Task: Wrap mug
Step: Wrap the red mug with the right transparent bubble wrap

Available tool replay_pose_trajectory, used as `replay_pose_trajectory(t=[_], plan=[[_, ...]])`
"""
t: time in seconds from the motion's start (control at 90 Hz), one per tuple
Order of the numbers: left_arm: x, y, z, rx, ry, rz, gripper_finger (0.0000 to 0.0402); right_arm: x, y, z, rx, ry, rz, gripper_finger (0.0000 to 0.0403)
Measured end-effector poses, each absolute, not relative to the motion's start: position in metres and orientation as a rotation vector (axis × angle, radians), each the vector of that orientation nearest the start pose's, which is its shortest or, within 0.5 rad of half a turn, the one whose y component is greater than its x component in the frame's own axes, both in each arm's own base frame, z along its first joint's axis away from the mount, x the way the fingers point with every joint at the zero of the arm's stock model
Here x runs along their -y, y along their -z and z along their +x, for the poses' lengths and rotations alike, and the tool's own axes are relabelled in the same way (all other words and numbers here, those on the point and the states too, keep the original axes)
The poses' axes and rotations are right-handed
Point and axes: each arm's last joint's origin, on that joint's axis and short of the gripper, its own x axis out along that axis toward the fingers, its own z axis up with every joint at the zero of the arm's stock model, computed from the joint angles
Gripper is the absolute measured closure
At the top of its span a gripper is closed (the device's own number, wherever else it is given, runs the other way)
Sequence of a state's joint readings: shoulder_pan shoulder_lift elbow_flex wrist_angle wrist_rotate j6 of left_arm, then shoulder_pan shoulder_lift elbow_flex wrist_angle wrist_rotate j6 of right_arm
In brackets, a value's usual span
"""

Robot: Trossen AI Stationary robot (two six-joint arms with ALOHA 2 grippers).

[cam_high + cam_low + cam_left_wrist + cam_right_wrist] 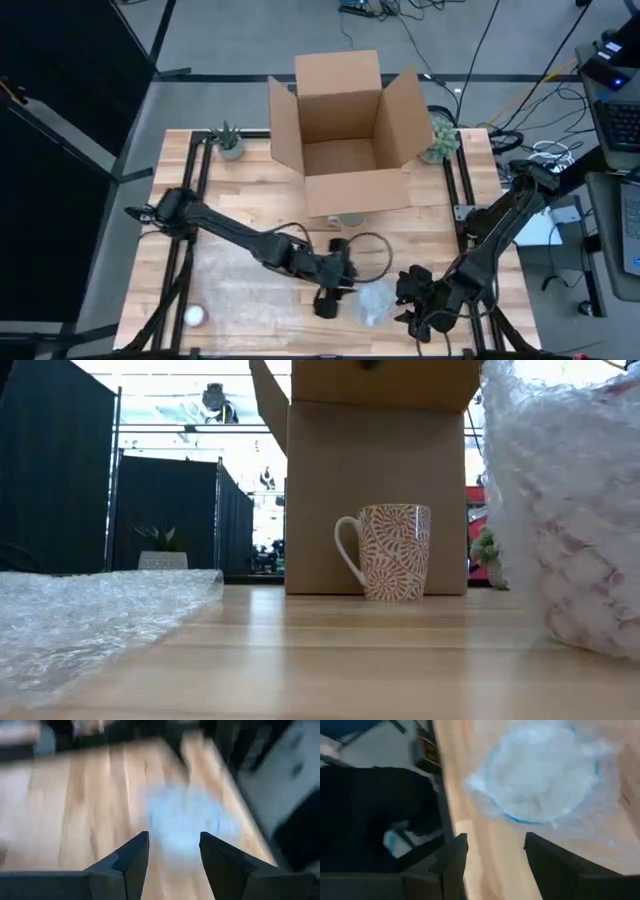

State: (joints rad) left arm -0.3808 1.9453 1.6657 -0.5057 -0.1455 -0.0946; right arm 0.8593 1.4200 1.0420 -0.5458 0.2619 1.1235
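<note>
From above, the left gripper (330, 298) and the right gripper (415, 312) hang low over the front of the wooden bench (250, 215), a mug wrapped in bubble wrap (376, 300) standing between them. A sheet of bubble wrap (235, 285) is spread over the front left. An open cardboard box (345, 135) stands at the back (a second mug barely shows at its front wall here).

At bench height, the patterned mug (388, 552) stands upright just in front of the box (375, 490), handle to the picture's left, well apart from both grippers.

The left wrist camera shows its fingers (131, 860) spread apart over bare wood, the wrapped mug ahead.

The right wrist camera shows its fingers (454, 860) likewise apart, the wrapped mug beyond them.
</note>
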Motion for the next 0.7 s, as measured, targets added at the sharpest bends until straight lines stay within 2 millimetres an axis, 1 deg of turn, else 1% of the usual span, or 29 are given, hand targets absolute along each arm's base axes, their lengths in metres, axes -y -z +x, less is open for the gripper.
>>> replay_pose_trajectory(t=[0.067,0.122,0.256,0.3,0.422,0.5,0.589,0.7], plan=[[0.163,-0.261,0.398,-0.857,0.145,0.171,0.0238,-0.212,-0.257,0.193,-0.947,-0.057,0.529,0.0216],[0.168,-0.249,0.393,-0.884,0.125,0.206,0.0238,-0.211,-0.258,0.194,-0.927,-0.056,0.506,0.0216],[0.18,-0.218,0.399,-0.822,0.147,0.194,0.0238,-0.213,-0.251,0.2,-0.91,-0.055,0.442,0.0216],[0.183,-0.211,0.404,-0.775,0.154,0.179,0.0238,-0.214,-0.247,0.203,-0.916,-0.056,0.42,0.0216],[0.188,-0.213,0.417,-0.632,0.177,0.157,0.0238,-0.218,-0.236,0.211,-0.927,-0.057,0.378,0.0216],[0.189,-0.212,0.425,-0.564,0.236,0.131,0.0238,-0.22,-0.229,0.214,-0.937,-0.047,0.36,0.0216],[0.188,-0.207,0.431,-0.533,0.29,0.098,0.0238,-0.219,-0.225,0.218,-0.947,-0.033,0.345,0.0216],[0.184,-0.204,0.436,-0.518,0.293,0.087,0.0238,-0.217,-0.222,0.222,-0.947,-0.033,0.318,0.0216]])
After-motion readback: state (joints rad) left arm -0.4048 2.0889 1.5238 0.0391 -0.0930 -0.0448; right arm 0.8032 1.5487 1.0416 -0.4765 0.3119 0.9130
